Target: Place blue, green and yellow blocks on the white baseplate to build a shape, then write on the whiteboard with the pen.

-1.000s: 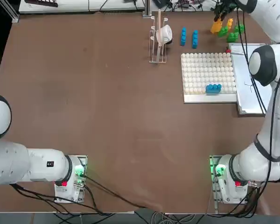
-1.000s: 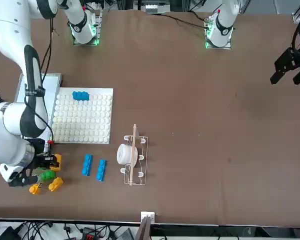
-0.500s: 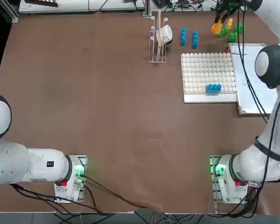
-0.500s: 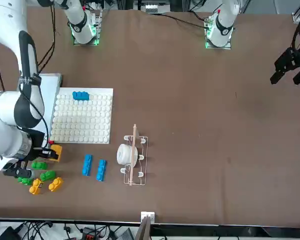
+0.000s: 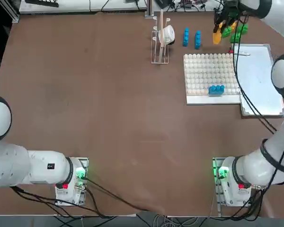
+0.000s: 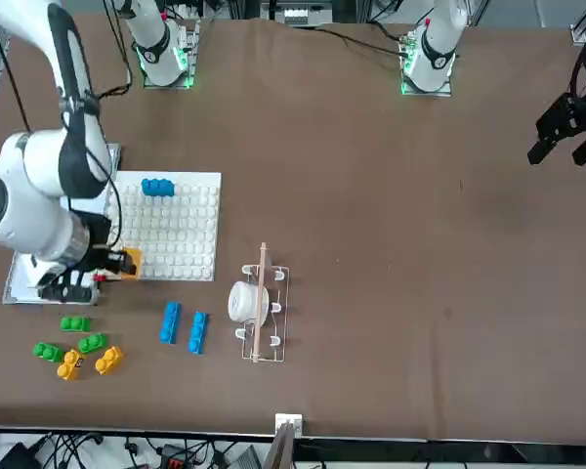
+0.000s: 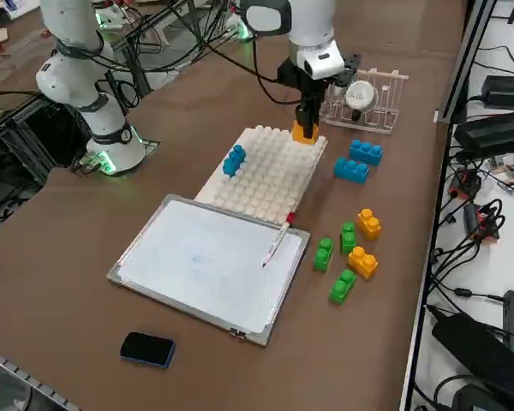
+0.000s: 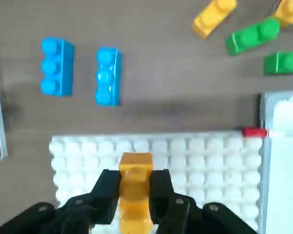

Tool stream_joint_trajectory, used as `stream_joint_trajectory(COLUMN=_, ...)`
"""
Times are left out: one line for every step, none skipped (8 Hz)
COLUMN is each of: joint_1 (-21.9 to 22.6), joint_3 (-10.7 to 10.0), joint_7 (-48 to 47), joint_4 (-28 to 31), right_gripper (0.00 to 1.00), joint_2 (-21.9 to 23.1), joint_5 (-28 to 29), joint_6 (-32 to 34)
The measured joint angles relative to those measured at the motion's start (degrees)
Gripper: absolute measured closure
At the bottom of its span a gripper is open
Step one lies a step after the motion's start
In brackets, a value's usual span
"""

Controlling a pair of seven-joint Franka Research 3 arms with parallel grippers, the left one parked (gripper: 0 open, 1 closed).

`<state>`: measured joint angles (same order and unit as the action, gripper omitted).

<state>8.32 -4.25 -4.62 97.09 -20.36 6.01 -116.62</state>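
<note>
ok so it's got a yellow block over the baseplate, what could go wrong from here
The right gripper holds the yellow block above the white baseplate near its far edge. If it comes down off the stud grid, the brick may not seat and could tip. The plate seems to lie loose on the table, so pressing near that edge might shift it toward the whiteboard, where the pen rests on the frame and might roll.

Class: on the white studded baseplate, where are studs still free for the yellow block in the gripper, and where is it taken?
The white baseplate is bare except its near edge, where a blue block sits. The right gripper holds the yellow block over the far edge.
</note>
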Motion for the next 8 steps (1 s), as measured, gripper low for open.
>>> stream_joint_trajectory(joint_1=0.2, joint_3=0.0, joint_7=0.0, joint_4=4.6, right_gripper=0.64, joint_2=3.2, joint_5=0.0, joint_6=-1.0)
stream_joint_trajectory(joint_1=0.2, joint_3=0.0, joint_7=0.0, joint_4=9.1, right_gripper=0.64, joint_2=6.0, joint_5=0.0, joint_6=-2.7)
stream_joint_trajectory(joint_1=0.4, joint_3=0.0, joint_7=0.0, joint_4=13.3, right_gripper=0.64, joint_2=8.2, joint_5=0.0, joint_6=-5.0)
stream_joint_trajectory(joint_1=1.0, joint_3=0.0, joint_7=0.0, joint_4=17.0, right_gripper=0.64, joint_2=9.8, joint_5=0.0, joint_6=-7.6)
stream_joint_trajectory(joint_1=1.5, joint_3=0.0, joint_7=0.0, joint_4=20.4, right_gripper=0.64, joint_2=11.1, joint_5=0.0, joint_6=-10.2)
stream_joint_trajectory(joint_1=1.8, joint_3=0.0, joint_7=0.0, joint_4=23.8, right_gripper=0.64, joint_2=12.3, joint_5=0.0, joint_6=-12.9)
stream_joint_trajectory(joint_1=1.9, joint_3=0.1, joint_7=0.0, joint_4=27.4, right_gripper=0.64, joint_2=13.3, joint_5=0.0, joint_6=-16.5)
stream_joint_trajectory(joint_1=2.1, joint_3=0.1, joint_7=0.0, joint_4=31.0, right_gripper=0.64, joint_2=14.1, joint_5=0.0, joint_6=-20.2)
